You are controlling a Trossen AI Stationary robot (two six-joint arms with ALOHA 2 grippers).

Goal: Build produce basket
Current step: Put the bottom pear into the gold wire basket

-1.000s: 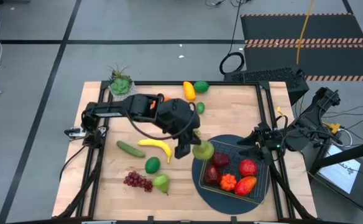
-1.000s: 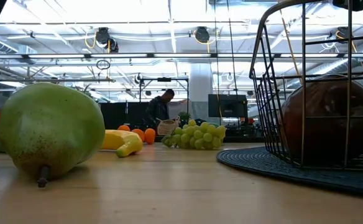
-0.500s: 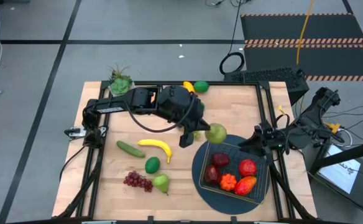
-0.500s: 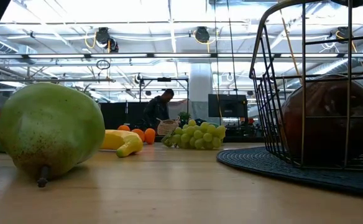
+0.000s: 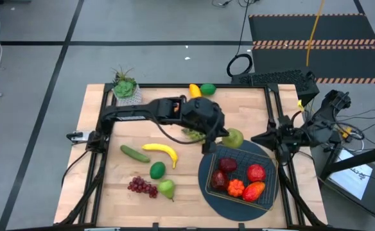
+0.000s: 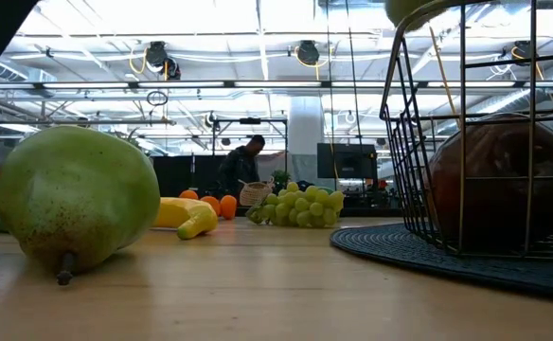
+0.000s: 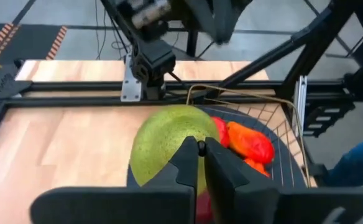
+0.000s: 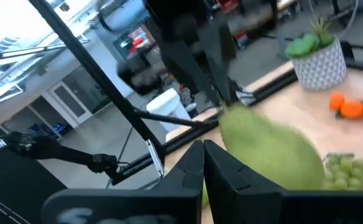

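A green pear (image 5: 233, 136) hangs over the far left corner of the dark wire basket (image 5: 264, 192), with my left gripper (image 5: 210, 145) shut on it. The basket stands on a round dark mat (image 5: 203, 174) and holds red apples (image 5: 256, 172) and orange pieces. My right gripper (image 8: 203, 154) is shut and holds nothing; it waits at the table's right edge (image 5: 259, 137). On the table's left half lie a banana (image 5: 162, 151), a cucumber (image 5: 135, 153), a lime (image 5: 157, 170), purple grapes (image 5: 142, 186) and a second pear (image 5: 167, 188). My left gripper has the pear at its upper side (image 7: 183, 138), pinched between the two shut fingers (image 7: 184, 163). The fingers themselves hide the exact spot. They slant down from the table's left side. The pear hangs below them, lifted clear of the table and above the basket's rim (image 7: 231, 94).
A potted plant (image 5: 124, 86) stands at the far left corner. A yellow fruit (image 5: 195, 94) and a lime (image 5: 208, 89) lie at the far edge, and green grapes (image 5: 191, 133) lie under the left arm. Metal frames run along both table sides.
My left gripper has carried the pear toward the table's right and far edges, from beside the mat's left rim to over the basket's far left corner. The pear has stayed clear of the table.
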